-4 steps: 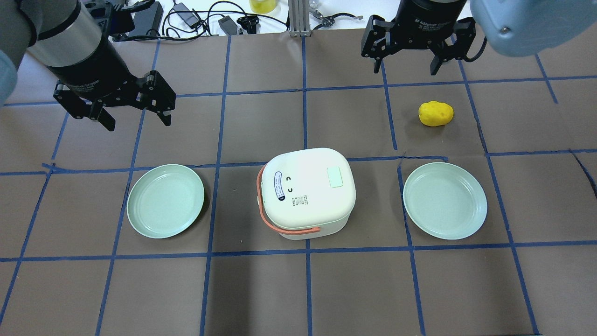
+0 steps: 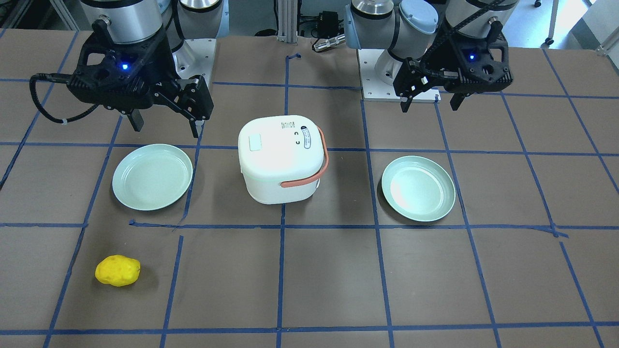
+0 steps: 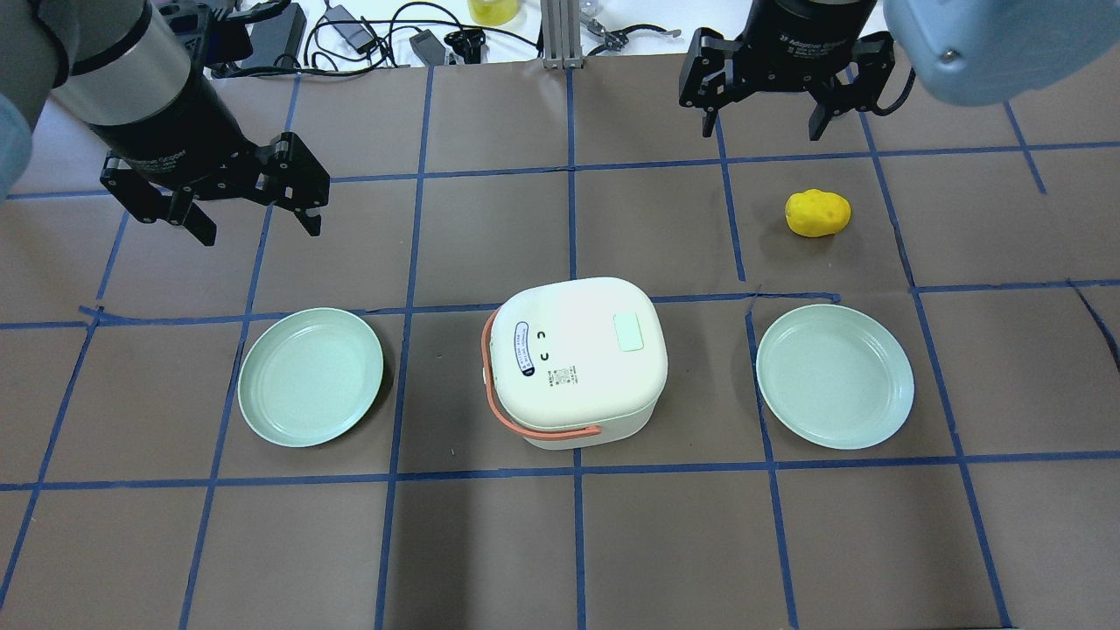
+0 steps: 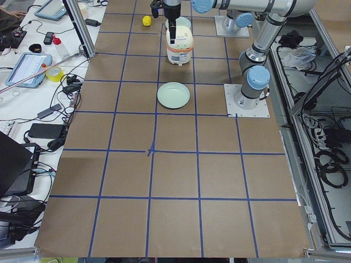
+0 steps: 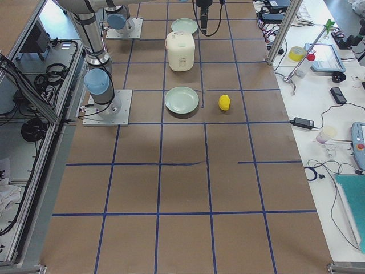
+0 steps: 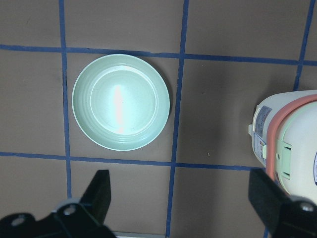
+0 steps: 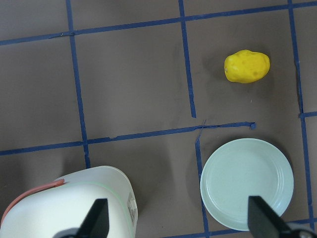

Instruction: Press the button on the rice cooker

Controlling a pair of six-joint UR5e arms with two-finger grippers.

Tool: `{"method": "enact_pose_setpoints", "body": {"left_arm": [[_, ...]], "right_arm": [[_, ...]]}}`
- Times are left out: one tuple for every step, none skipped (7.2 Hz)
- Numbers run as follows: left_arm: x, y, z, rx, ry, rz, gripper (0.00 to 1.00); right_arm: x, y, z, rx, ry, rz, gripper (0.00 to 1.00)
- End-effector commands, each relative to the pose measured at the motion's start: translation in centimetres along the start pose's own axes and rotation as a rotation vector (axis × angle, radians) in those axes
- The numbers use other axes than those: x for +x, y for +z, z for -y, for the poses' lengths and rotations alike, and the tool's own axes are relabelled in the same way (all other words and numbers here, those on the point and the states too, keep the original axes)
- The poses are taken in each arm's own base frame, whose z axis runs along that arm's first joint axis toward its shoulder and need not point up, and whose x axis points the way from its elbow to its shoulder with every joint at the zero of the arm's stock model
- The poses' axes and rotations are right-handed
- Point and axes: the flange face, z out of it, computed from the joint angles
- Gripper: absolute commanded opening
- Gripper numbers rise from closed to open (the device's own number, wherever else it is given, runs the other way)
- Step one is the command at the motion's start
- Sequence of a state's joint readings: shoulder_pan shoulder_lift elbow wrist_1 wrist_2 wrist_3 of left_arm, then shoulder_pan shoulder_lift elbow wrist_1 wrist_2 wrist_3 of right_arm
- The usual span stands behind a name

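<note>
Rice cooker (image 3: 573, 363) sits mid counter (image 3: 490, 542), its pale green button (image 3: 629, 332) on the lid's 3 o'clock side. Left end effector (image 3: 260, 229) and right end effector (image 3: 761, 131) hover spread open (holding nothing). I'd bring the right one, at 1 o'clock, down squarely, closed up.

You have a brown surface (image 3: 490, 542) gridded with blue tape (image 3: 571, 219); cables (image 3: 367, 35) clutter the white bench (image 3: 518, 44) beyond.

One white rice cooker (image 3: 573, 359), two pale green plates (image 3: 311, 376) (image 3: 835, 376), one yellow potato (image 3: 817, 213), two black tools (image 3: 261, 229) (image 3: 761, 131).
</note>
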State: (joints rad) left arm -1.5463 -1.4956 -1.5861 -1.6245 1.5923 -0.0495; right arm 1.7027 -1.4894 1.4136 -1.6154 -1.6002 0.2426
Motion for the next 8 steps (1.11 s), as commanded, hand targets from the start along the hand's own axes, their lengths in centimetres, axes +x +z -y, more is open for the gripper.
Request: {"method": "enact_pose_setpoints", "body": {"left_arm": [[0.0, 0.0, 0.0, 0.000, 0.000, 0.000, 1.00], [0.0, 0.0, 0.0, 0.000, 0.000, 0.000, 1.00], [0.0, 0.0, 0.0, 0.000, -0.001, 0.000, 1.00], [0.0, 0.0, 0.0, 0.000, 0.000, 0.000, 1.00], [0.0, 0.0, 0.0, 0.000, 0.000, 0.000, 1.00], [0.0, 0.0, 0.0, 0.000, -0.001, 0.000, 1.00], [0.0, 0.0, 0.0, 0.000, 0.000, 0.000, 1.00], [0.0, 0.0, 0.0, 0.000, 0.000, 0.000, 1.00]], "right_arm": [[-0.1, 0.2, -0.1, -0.008, -0.002, 0.000, 0.96], [-0.7, 0.7, -0.7, -0.024, -0.008, 0.001, 0.70], [-0.8, 1.0, -1.4, -0.074, -0.012, 0.007, 0.45], [-0.8, 1.1, -1.6, -0.083, -0.015, 0.009, 0.32], [-0.9, 1.0, -1.7, -0.087, -0.013, 0.022, 0.26], [-2.1, 1.9, -2.4, -0.115, -0.019, 0.051, 0.21], [-3.6, 4.2, -4.1, -0.152, -0.048, 0.039, 0.19], [-4.1, 5.4, -4.9, -0.179, -0.045, 0.040, 0.18]]}}
